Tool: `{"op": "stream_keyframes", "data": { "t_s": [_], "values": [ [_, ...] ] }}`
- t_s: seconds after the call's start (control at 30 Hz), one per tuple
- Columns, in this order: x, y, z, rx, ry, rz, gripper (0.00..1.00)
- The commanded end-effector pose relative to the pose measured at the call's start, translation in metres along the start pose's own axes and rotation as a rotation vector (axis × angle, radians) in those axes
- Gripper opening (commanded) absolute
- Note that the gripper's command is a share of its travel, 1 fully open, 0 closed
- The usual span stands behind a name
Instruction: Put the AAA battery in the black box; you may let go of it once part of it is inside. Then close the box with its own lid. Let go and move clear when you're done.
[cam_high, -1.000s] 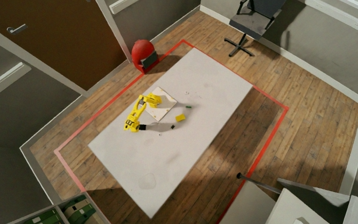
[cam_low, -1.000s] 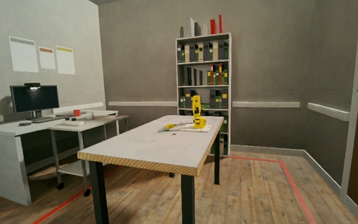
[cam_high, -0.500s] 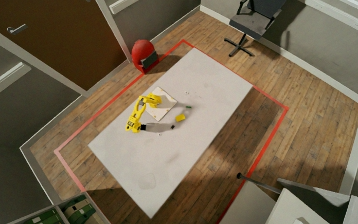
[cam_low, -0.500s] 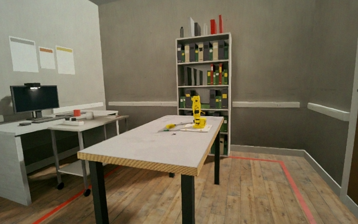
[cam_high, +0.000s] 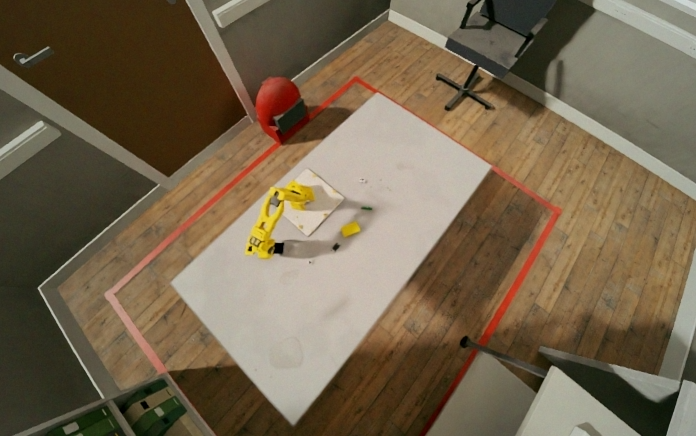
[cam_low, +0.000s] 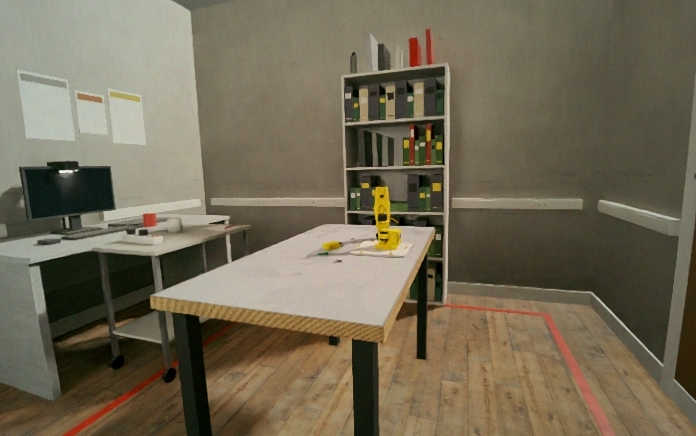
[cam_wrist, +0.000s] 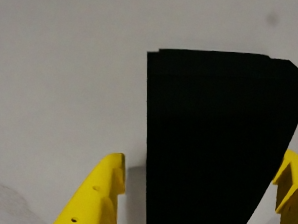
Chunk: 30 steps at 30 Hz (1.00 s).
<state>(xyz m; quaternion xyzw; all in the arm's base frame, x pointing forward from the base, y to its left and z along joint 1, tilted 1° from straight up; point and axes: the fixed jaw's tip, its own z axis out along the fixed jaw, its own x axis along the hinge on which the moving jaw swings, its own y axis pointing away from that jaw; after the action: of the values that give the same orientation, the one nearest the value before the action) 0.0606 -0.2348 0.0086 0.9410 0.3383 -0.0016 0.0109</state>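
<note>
A black block-like thing (cam_high: 277, 248) (cam_wrist: 215, 100), apparently the black box, stands beside the arm's hand and fills the middle of the wrist view. My gripper (cam_high: 270, 250) (cam_wrist: 201, 175) is open, with a yellow jaw on each side of the black thing in the wrist view and nothing gripped. I cannot tell whether the box is open. A small green thing (cam_high: 366, 207) (cam_low: 322, 253), possibly the AAA battery, lies on the table (cam_high: 410, 138) (cam_low: 267, 287). A small dark thing (cam_high: 335, 247) lies nearer the arm; whether it is the lid is too small to tell.
A yellow block (cam_high: 350, 229) (cam_low: 331, 245) lies between the green and dark things. The arm stands on a pale board (cam_high: 318, 218) (cam_low: 405, 252). Small whitish bits (cam_high: 362, 180) (cam_low: 336, 260) lie beyond it, and a tiny one (cam_high: 310, 261) lies near the hand.
</note>
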Motion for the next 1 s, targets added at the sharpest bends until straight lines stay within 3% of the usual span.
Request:
{"op": "stream_keyframes", "data": {
  "t_s": [0.0,0.97],
  "values": [
    [0.0008,-0.0048,0.0055,0.023,0.012,0.009,0.30],
    [0.0031,-0.0085,0.0101,0.023,0.012,0.009,0.30]
  ]
}}
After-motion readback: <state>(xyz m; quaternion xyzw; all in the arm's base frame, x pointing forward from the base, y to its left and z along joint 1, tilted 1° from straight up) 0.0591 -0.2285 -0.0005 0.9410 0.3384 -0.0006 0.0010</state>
